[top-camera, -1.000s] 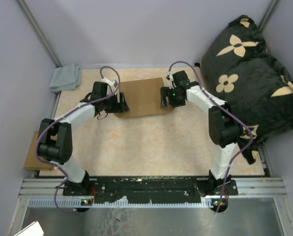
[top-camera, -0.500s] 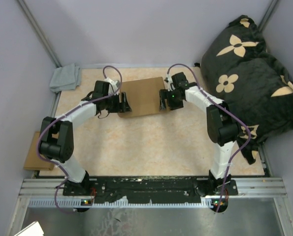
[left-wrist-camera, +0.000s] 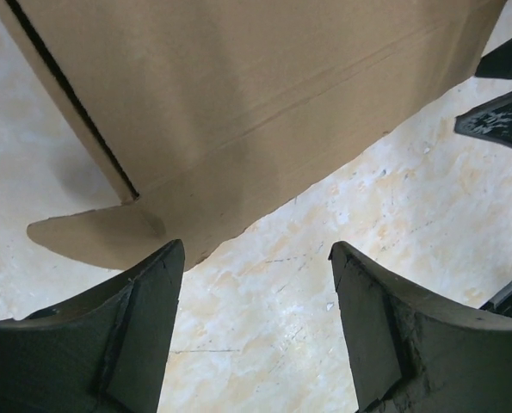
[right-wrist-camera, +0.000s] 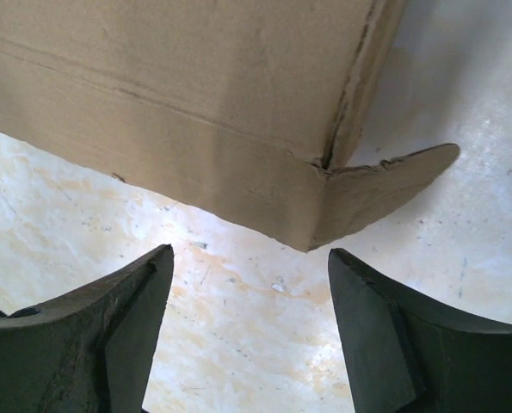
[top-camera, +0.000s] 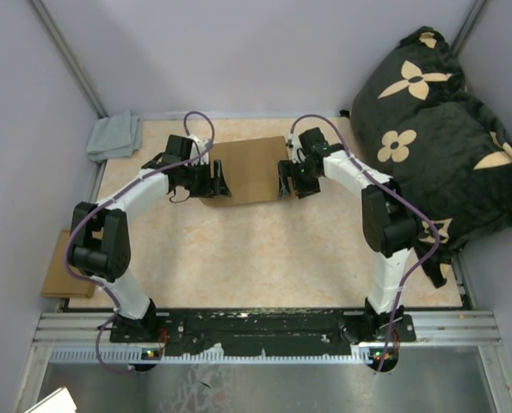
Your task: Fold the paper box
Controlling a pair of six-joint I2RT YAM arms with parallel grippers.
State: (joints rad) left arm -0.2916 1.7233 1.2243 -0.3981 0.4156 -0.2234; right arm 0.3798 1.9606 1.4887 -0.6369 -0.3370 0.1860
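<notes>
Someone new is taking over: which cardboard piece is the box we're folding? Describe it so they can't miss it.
Look at the beige table, toward its far edge: the paper box lies between the left gripper and the right gripper. It is the bigger brown piece; the smaller cardboard rectangle sits off the table's left side.
</notes>
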